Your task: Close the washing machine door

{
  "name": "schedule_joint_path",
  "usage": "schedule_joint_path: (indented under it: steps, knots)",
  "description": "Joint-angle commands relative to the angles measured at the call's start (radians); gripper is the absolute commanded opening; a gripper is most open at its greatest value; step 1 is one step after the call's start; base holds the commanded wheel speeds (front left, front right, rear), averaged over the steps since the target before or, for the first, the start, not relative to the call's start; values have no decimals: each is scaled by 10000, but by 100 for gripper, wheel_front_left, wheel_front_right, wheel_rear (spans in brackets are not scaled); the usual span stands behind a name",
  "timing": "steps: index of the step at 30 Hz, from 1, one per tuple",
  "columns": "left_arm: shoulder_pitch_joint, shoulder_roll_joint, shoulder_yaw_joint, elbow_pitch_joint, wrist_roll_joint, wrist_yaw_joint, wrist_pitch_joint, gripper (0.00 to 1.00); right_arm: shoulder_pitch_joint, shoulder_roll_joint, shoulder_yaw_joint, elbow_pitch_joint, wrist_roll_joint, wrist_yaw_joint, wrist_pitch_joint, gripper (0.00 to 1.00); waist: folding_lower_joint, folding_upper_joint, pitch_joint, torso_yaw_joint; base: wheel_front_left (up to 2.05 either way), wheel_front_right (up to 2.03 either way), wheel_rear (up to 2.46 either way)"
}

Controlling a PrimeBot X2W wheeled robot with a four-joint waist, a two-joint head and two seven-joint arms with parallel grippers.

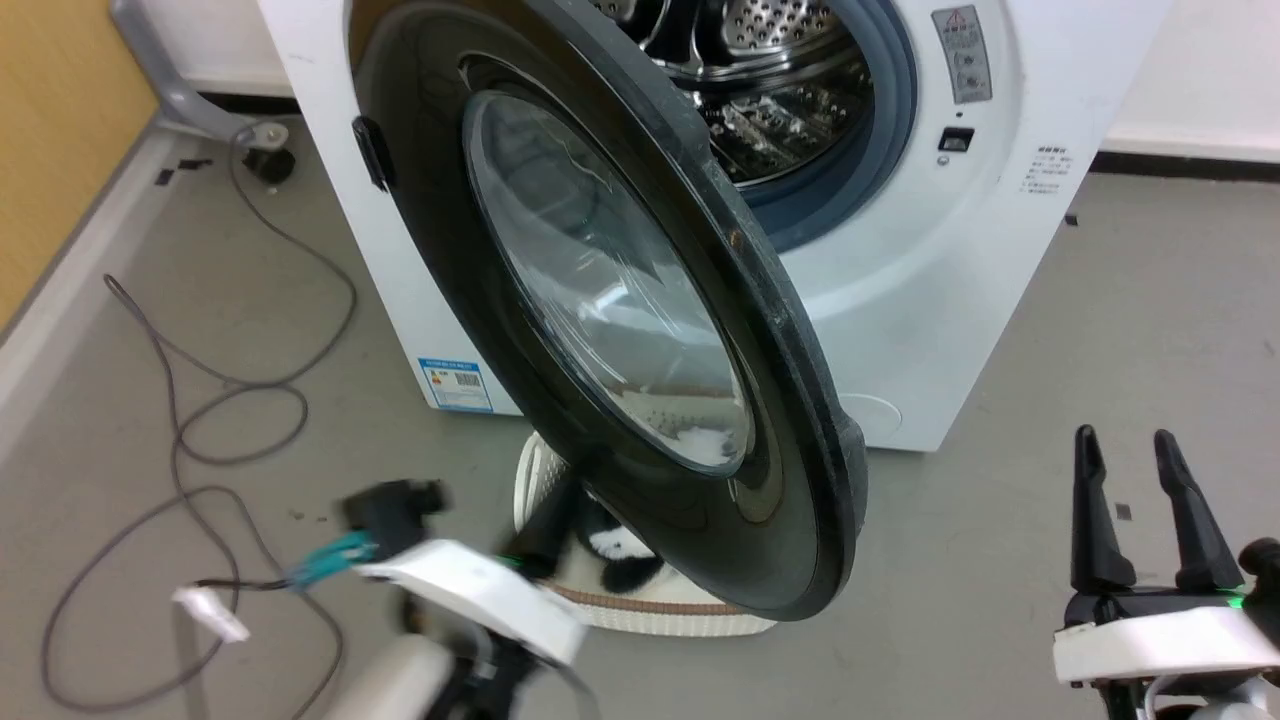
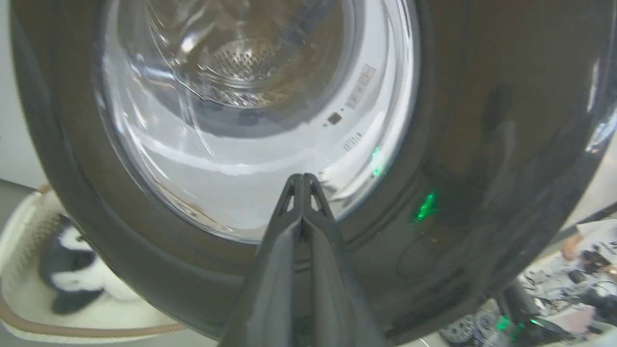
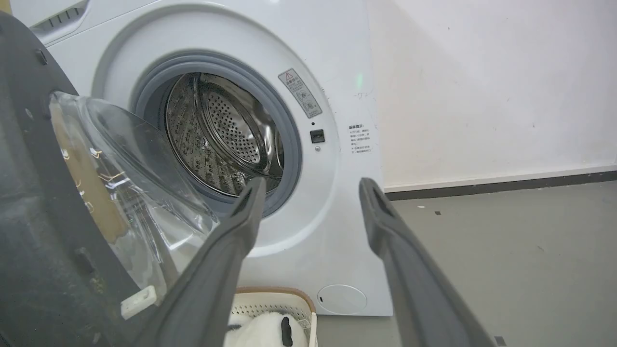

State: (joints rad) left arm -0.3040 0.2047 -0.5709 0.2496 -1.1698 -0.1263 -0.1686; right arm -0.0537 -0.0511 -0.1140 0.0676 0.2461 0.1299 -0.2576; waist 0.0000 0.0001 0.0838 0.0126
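The washing machine [image 1: 930, 300] is a white front-loader whose steel drum [image 3: 221, 140] stands uncovered. Its door [image 1: 620, 330], glossy and black-rimmed with a clear glass centre, hangs partly swung out toward me. My left gripper [image 1: 558, 503] is blurred at the lower left and shut with nothing in it. Its fingertips [image 2: 301, 185] are in front of the outer face of the door [image 2: 458, 144], by the lower left of the black rim. My right gripper [image 1: 1128, 462] stands open and empty at the lower right, well clear of the door. In the right wrist view this gripper [image 3: 311, 193] points at the washing machine [image 3: 337, 62], with the door's inner side [image 3: 53, 231] at the left.
A small white basket [image 1: 690, 610] holding a black and white plush toy [image 2: 72, 274] sits on the floor under the door's lower rim. Grey cables [image 1: 190, 440] loop over the floor at the left, beside a yellow wall [image 1: 50, 130]. Bare grey floor [image 1: 1120, 330] lies right of the machine.
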Motion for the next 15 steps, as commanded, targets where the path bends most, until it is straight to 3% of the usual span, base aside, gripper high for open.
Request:
schedule_joint_path:
  steps: [1, 3, 4, 8, 11, 12, 13, 15]
  knots:
    - [-228, 212, 186, 475, 699, -16, -622, 0, 101, 9, -51, -63, -10, 8, -42, 100, 0, -1, -107, 45, 0, 0, 0]
    - [-386, 332, 701, 1020, 1781, 367, -890, 0, 146, 9, -103, -101, -2, 8, -42, 100, 0, -1, -173, 84, 0, 0, 0]
    - [-507, 377, 1223, 1002, 2608, 776, -914, 0, 165, 9, -126, -154, -8, 8, -42, 100, 0, -1, -188, 118, 0, 0, 0]
    - [-139, 273, 2761, 65, 6018, 2082, -926, 0, 255, 9, -136, -305, -39, 8, -42, 100, 0, -1, -266, 179, 0, 0, 0]
    - [462, 148, 3742, -913, 7967, 2944, -928, 0, 326, 9, -131, -375, -45, 8, -42, 100, 0, -1, -330, 197, 0, 0, 0]
    - [718, 146, 3940, -1147, 8505, 3165, -928, 75, 347, 9, -128, -395, -47, 8, -42, 100, 0, -1, -352, 202, 0, 0, 0]
    - [960, 151, 4124, -1376, 8972, 3360, -929, 100, 372, 9, -125, -413, -46, 8, -42, 100, 0, -1, -372, 210, 0, 0, 0]
    - [1490, 188, 4249, -1703, 9762, 3613, -929, 100, 427, 9, -85, -413, -59, 8, -42, 100, 0, -1, -409, 234, 0, 0, 0]
